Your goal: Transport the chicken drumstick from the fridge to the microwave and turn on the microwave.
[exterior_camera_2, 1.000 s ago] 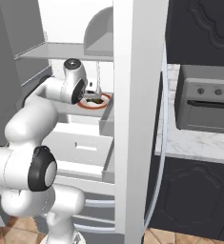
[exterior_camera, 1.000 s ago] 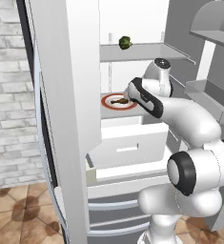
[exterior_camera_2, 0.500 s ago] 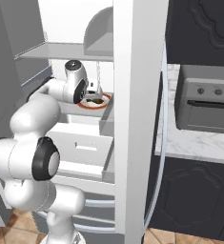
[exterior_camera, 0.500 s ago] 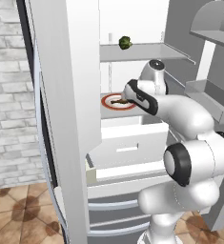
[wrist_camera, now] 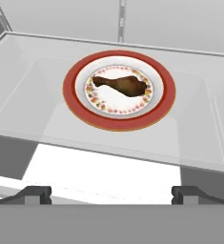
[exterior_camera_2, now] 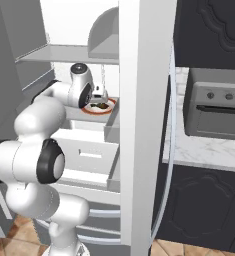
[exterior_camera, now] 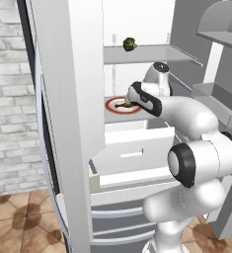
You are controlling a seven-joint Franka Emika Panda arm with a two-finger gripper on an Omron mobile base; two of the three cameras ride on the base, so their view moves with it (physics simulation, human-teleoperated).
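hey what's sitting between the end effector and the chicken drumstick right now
Nothing blocks the way. In the hand view, the open end effector faces bare shelf, then the red-rimmed plate holding the chicken drumstick.

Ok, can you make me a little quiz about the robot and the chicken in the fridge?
1. True or false: the end effector is already holding the chicken drumstick.
2. What does the drumstick lie on: A) a red-rimmed plate, B) a bowl, C) the bare shelf?
3. What small thing sits on the shelf above the plate in the left base view?

Key: 1. False, it is open and apart from the drumstick. 2. A. 3. A dark-green round vegetable.
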